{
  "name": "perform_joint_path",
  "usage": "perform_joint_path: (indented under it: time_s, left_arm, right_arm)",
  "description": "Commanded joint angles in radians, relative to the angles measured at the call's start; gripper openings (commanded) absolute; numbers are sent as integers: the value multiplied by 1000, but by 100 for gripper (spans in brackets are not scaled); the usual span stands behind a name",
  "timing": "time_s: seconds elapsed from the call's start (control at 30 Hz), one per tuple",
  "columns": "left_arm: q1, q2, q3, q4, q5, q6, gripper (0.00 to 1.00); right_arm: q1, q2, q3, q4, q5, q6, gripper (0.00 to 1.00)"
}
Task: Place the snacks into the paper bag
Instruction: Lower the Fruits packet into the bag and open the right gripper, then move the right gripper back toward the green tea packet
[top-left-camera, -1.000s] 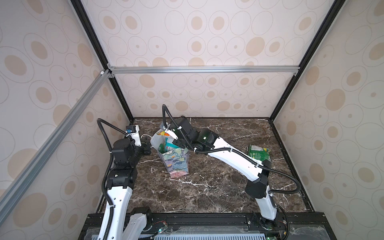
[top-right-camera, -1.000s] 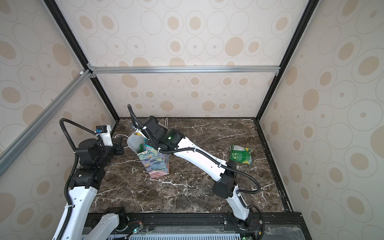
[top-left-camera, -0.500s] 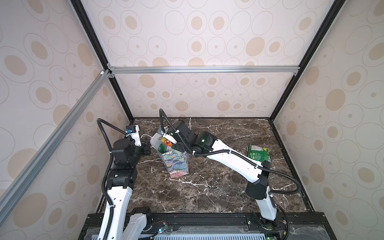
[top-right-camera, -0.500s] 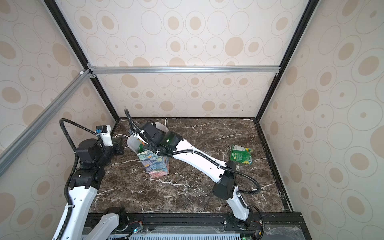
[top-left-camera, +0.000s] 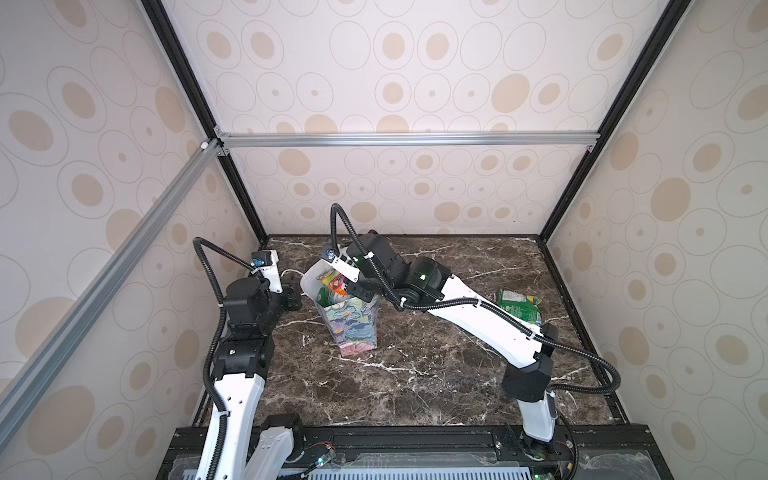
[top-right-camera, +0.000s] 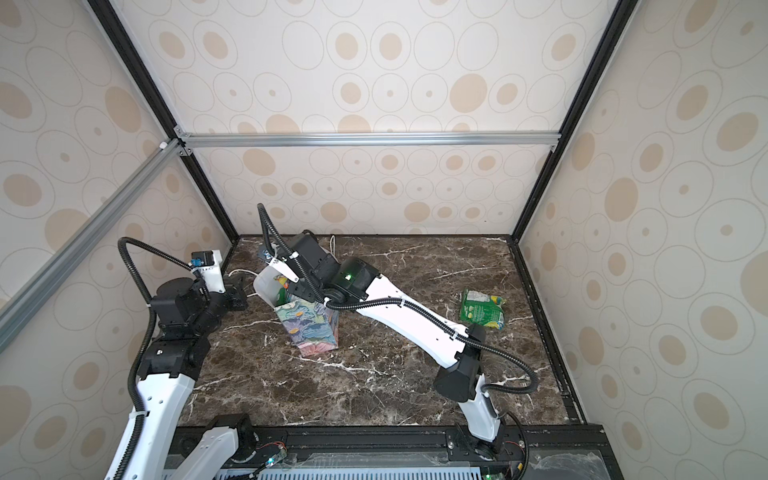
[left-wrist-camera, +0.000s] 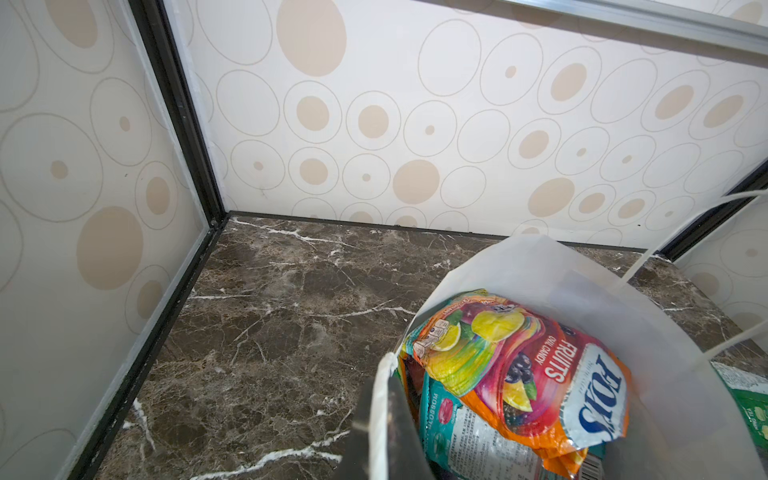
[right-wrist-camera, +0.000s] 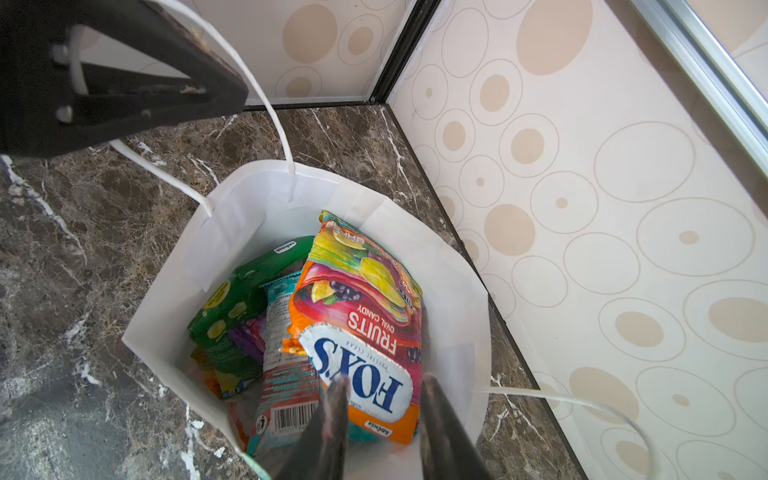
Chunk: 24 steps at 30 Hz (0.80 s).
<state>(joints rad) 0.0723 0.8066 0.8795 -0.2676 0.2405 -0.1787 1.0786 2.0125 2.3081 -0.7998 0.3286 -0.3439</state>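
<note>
The floral paper bag (top-left-camera: 353, 328) (top-right-camera: 309, 328) stands left of centre, its white mouth (right-wrist-camera: 257, 199) open. My left gripper (left-wrist-camera: 384, 365) (top-left-camera: 297, 298) is shut on the bag's white cord handle at its left side. My right gripper (right-wrist-camera: 382, 382) (top-left-camera: 349, 286) hangs open just over the mouth. A multicolour FOX'S fruits snack (right-wrist-camera: 357, 307) (left-wrist-camera: 519, 374) lies loose on top inside, below the open fingers. Under it sit a green packet (right-wrist-camera: 232, 299) and a teal one (right-wrist-camera: 282, 374). Another green snack (top-left-camera: 519, 305) (top-right-camera: 482, 311) lies on the table at the right.
The dark marble table (top-left-camera: 415, 374) is walled in at the back and both sides. The bag stands near the back left corner (left-wrist-camera: 216, 220). One cord handle (right-wrist-camera: 266, 104) is held in my left gripper; the other (right-wrist-camera: 582, 403) droops outside the rim.
My right gripper's jaws have gone from shut to open over the bag, and the fruits snack now lies free inside. That arm shifted slightly back. The left arm has not moved.
</note>
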Motion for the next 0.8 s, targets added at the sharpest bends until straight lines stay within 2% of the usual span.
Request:
perform_joint_path:
  time_s: [0.0, 0.17, 0.27, 0.37, 0.57, 0.77]
  left_arm:
    - [6, -18, 13, 11, -4, 11, 0]
    - [6, -18, 12, 13, -4, 9, 0]
    - [6, -18, 12, 12, -3, 10, 0]
    - [6, -17, 10, 13, -2, 9, 0]
    - [6, -15, 13, 8, -13, 12, 0]
    - [6, -15, 14, 1, -30, 18, 1]
  right_arm:
    - [-3, -46, -33, -9, -14, 17, 31]
    - [-23, -115, -106, 24, -42, 75, 30]
    - [-59, -204, -224, 84, -98, 145, 30]
    - [-85, -313, -368, 158, -104, 194, 29]
    - [-155, -479, -568, 177, -94, 280, 29]
    - [-272, -651, -800, 210, -109, 406, 29]
